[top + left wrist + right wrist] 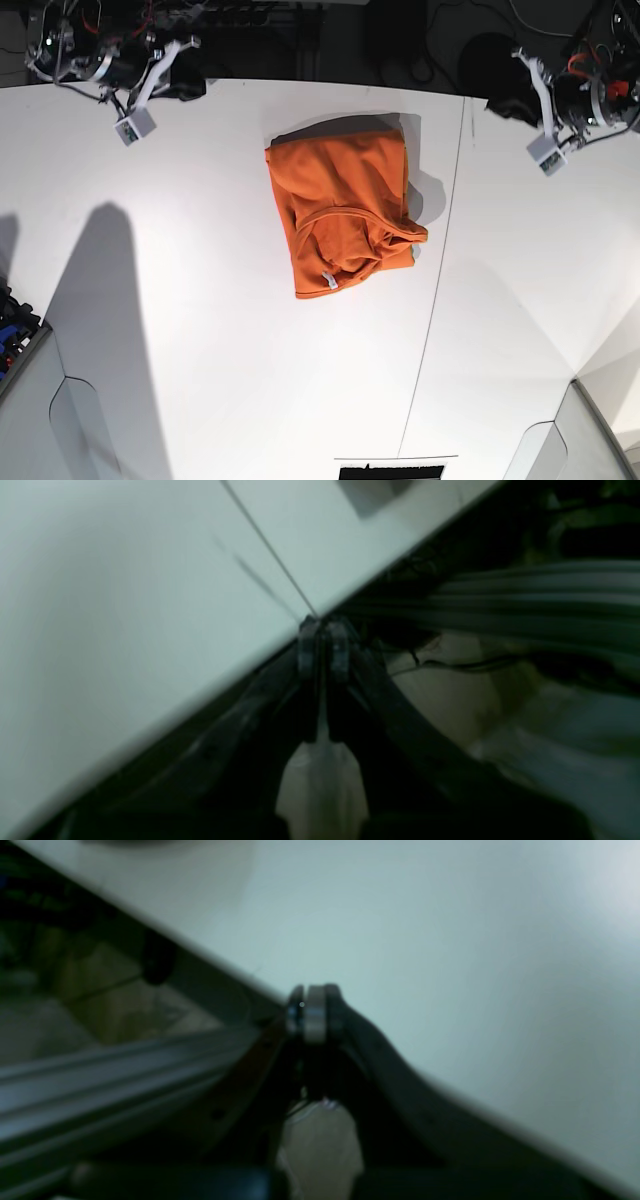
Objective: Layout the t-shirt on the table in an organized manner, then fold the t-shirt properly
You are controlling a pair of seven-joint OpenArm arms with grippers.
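The orange t-shirt lies folded in a rough rectangle on the white bench, just left of its dark seam, long axis running far-to-near, white tag at the near end. Left pincer and right pincer are both closed and empty, at the bench's far corners.

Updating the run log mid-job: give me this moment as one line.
t-shirt: folded, on table | left claw: shut, empty, at table edge | right claw: shut, empty, at table edge
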